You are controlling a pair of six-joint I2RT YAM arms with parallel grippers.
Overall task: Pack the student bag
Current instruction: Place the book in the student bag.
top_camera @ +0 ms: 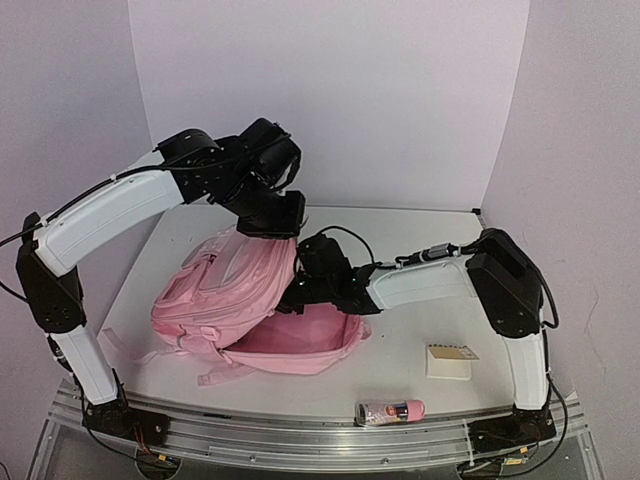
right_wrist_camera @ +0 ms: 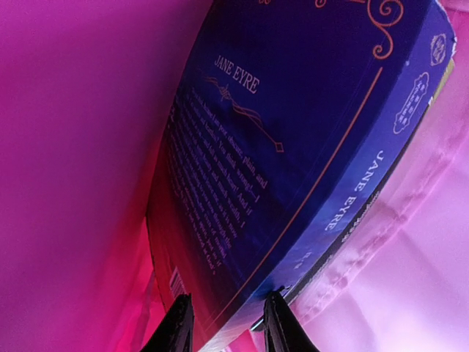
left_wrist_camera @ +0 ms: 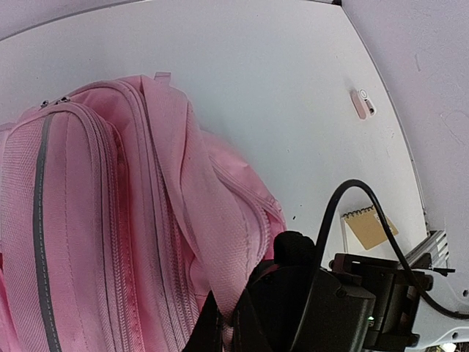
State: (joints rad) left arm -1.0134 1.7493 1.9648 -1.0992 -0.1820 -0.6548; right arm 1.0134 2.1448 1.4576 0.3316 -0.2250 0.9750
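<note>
My left gripper is clenched on the top fabric of one large soft pink student bag, lying left of centre on the white table. Inside it, my right gripper grasps one dark blue Jane Eyre book. Rightward lie one tan notepad and one pink-capped tube. Pale lilac walls surround.

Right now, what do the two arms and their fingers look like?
Left arm and right arm: white rounded shells between bulky black joints, black bases, thin black cables along them. The right arm's fingers are slim, black, tapered.
</note>
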